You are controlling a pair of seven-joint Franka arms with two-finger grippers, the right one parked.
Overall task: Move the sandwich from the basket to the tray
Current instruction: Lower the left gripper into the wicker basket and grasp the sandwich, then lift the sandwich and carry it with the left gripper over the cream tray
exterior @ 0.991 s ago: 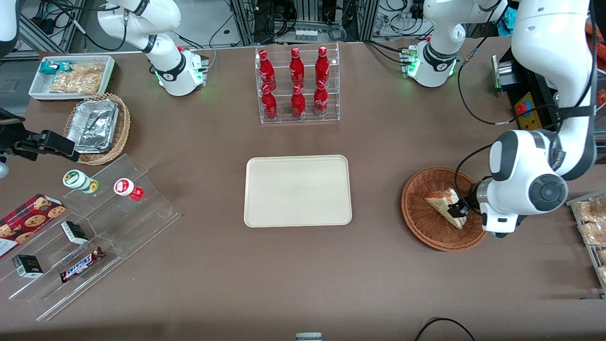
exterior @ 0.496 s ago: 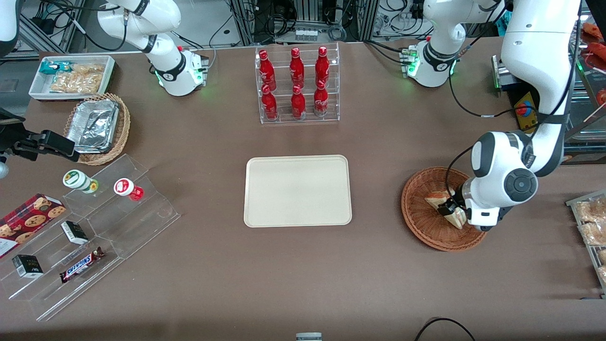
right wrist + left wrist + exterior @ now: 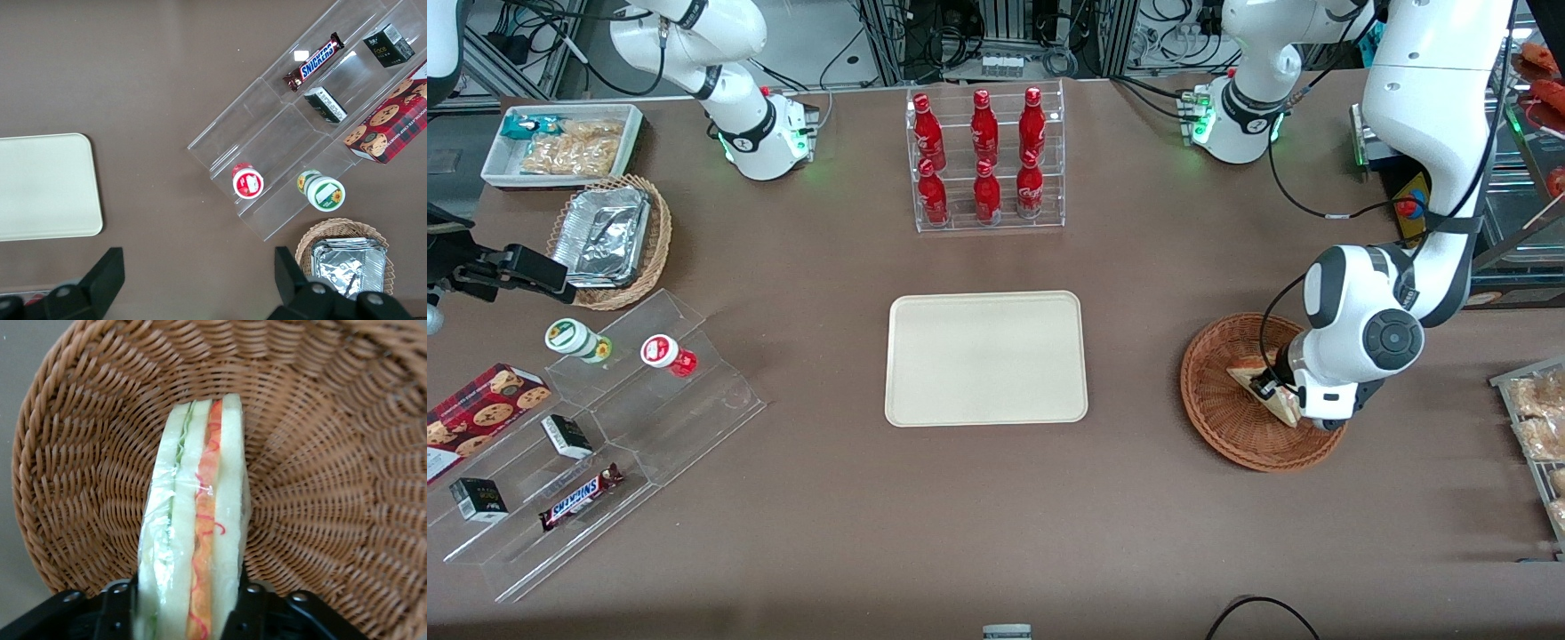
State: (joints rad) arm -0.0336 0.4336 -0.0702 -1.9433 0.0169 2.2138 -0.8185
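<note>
The sandwich (image 3: 1247,374), a clear-wrapped wedge of white bread with red and green filling, stands on edge in the round reddish-brown basket (image 3: 1214,404). My left gripper (image 3: 1272,392) is down in the basket with one black finger against each bread face, shut on the sandwich. In the left wrist view the sandwich (image 3: 200,513) fills the gap between the fingers (image 3: 117,608) of the gripper (image 3: 189,608), with the basket's weave (image 3: 327,453) around it. The cream-beige tray (image 3: 987,358) lies flat at the table's middle, toward the parked arm from the basket; it also shows in the right wrist view (image 3: 47,187).
A clear rack of red bottles (image 3: 984,160) stands farther from the front camera than the tray. A wire rack of baked goods (image 3: 1536,418) sits at the working arm's end. Acrylic steps with snacks (image 3: 596,436), a tan basket with foil trays (image 3: 609,240) and a white bin (image 3: 560,142) lie toward the parked arm's end.
The left arm has dropped straight down into the basket, and the gripper has settled around the sandwich. The sandwich stays in the basket.
</note>
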